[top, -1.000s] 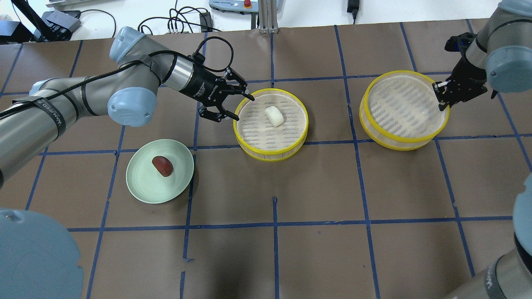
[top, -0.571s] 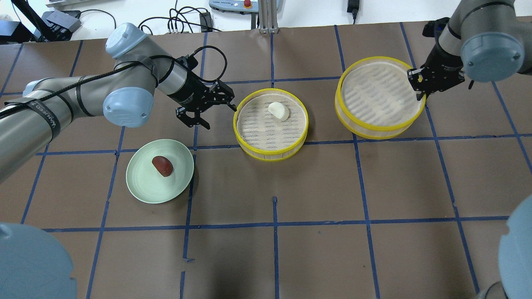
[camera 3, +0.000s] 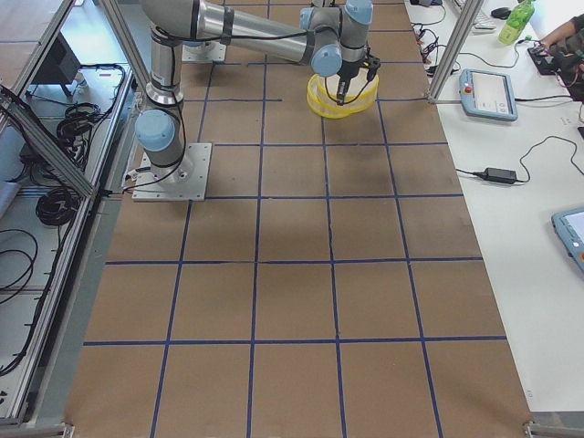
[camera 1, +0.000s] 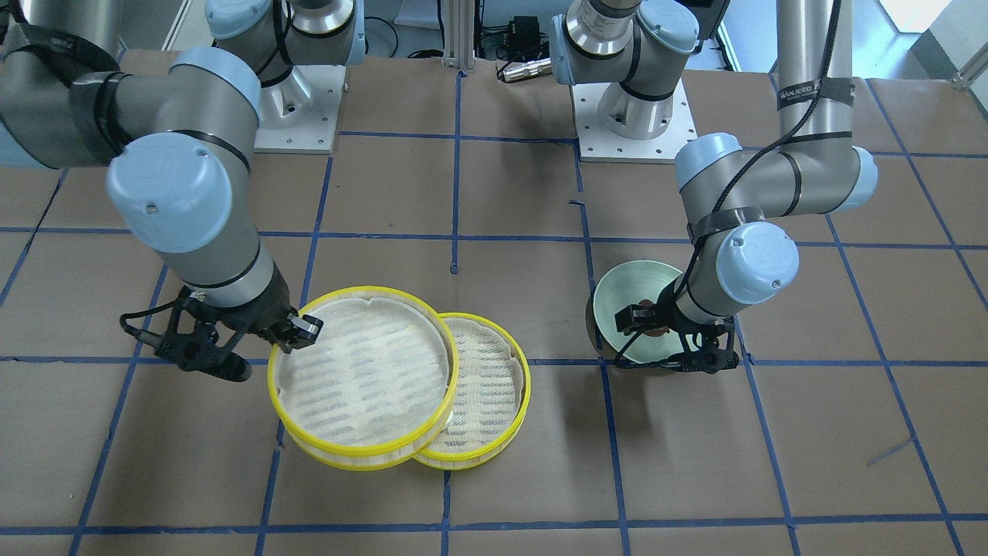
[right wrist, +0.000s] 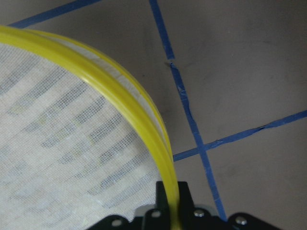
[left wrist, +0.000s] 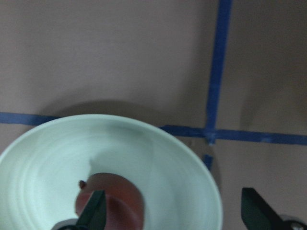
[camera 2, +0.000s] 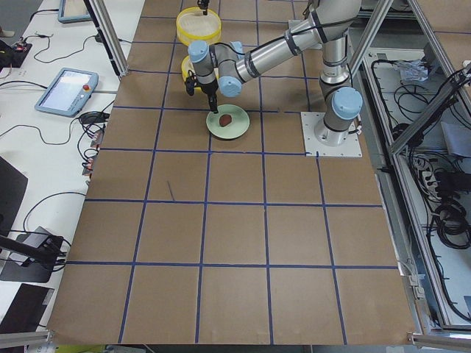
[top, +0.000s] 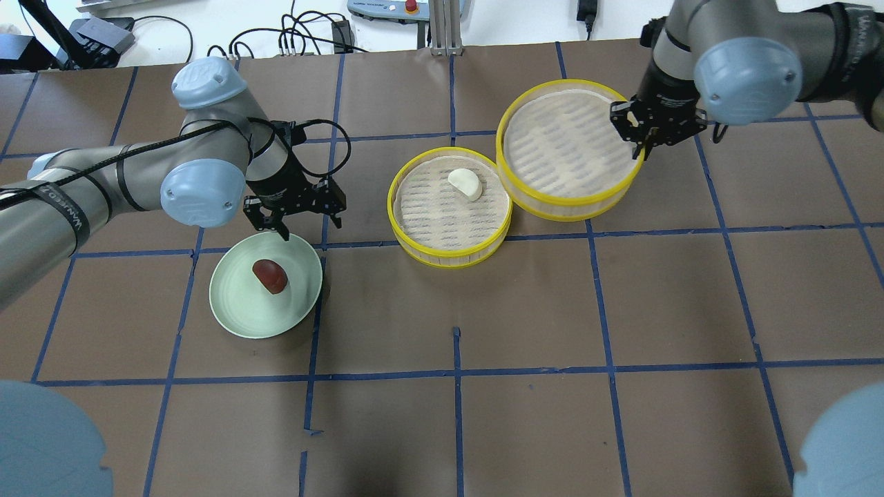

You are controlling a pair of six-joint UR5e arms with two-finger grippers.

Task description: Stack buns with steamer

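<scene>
My right gripper (top: 632, 128) is shut on the yellow rim of one steamer tray (top: 566, 148) and holds it raised; in the right wrist view the rim (right wrist: 144, 124) sits between the jaws. This tray overlaps the far right edge of the other steamer tray (top: 442, 228), which rests on the table with the white bun (top: 464, 183) in it. The reddish-brown bun (top: 270, 275) lies on the pale green plate (top: 238, 310). My left gripper (top: 293, 217) is open over the plate's far edge; in the left wrist view the bun (left wrist: 117, 199) lies by one fingertip (left wrist: 93, 215).
The table is brown paper with a blue tape grid. In the front-facing view the held tray (camera 1: 359, 378) hides the white bun, and my left arm covers part of the plate (camera 1: 625, 297). Cables and a pendant lie beyond the table's far edge.
My right gripper has carried its steamer tray leftward until it overlaps the tray with the white bun. My left gripper has drawn back from that tray to over the plate.
</scene>
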